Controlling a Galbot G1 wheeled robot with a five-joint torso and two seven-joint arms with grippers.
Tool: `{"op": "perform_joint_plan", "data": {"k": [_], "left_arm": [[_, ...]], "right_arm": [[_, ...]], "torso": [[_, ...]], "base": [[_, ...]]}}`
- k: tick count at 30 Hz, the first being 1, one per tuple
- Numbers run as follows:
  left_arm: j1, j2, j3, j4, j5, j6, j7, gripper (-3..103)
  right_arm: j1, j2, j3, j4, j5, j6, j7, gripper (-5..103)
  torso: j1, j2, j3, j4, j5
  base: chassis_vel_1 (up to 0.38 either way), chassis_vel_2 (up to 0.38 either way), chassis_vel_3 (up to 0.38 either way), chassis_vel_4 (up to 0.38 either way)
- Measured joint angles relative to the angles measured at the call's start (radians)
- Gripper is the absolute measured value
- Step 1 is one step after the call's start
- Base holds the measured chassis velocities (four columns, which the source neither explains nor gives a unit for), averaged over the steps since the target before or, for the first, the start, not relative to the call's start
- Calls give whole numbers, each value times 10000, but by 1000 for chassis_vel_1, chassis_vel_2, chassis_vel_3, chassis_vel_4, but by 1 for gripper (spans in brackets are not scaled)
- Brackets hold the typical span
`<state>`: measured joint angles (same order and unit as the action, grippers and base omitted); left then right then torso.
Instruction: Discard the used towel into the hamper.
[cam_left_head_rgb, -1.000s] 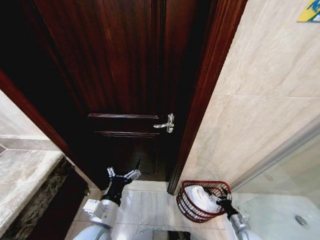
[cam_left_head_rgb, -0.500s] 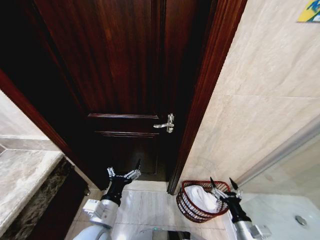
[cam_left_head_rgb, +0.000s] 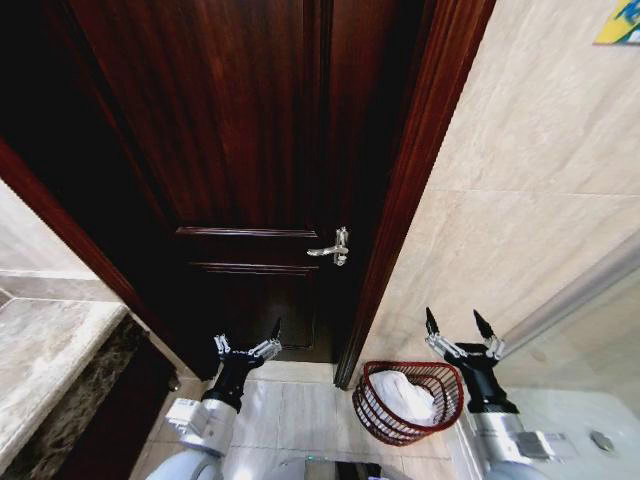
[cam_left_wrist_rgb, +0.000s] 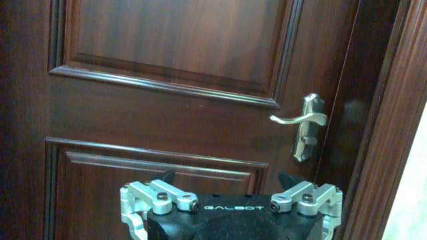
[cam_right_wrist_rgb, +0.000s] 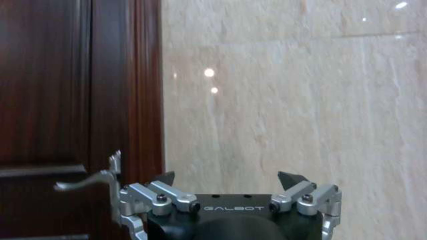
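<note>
The hamper, a round reddish-brown open-weave basket, stands on the floor tiles against the beige wall, right of the door frame. A white towel lies bunched inside it. My right gripper is raised above the hamper's right rim, open and holding nothing, its fingertips pointing up at the wall. In the right wrist view the right gripper faces the marble wall with its jaws spread. My left gripper hangs open and idle low in front of the door; the left gripper also shows in its own wrist view.
A dark wooden door with a silver lever handle is ahead. A marble counter is at the left. A glass shower partition and a floor drain lie at the right.
My right gripper has risen out of the hamper, open, leaving the towel inside. The left arm has not moved.
</note>
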<state>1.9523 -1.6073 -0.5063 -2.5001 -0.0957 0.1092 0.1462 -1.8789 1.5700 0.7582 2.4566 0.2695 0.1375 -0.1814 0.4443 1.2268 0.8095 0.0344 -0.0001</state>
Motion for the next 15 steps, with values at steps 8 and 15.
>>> {"op": "perform_joint_plan", "data": {"k": [8,15], "left_arm": [[1,0,0,0,0,0,0,100],[0,0,0,0,0,0,0,100]], "right_arm": [[441,-52,52,273,-303,319,-75,100],[650,-135,90,250,-336,664,-53,100]], "torso": [[0,0,0,0,0],[0,0,0,0,1]], "base": [[0,0,0,0],[0,0,0,0]]}}
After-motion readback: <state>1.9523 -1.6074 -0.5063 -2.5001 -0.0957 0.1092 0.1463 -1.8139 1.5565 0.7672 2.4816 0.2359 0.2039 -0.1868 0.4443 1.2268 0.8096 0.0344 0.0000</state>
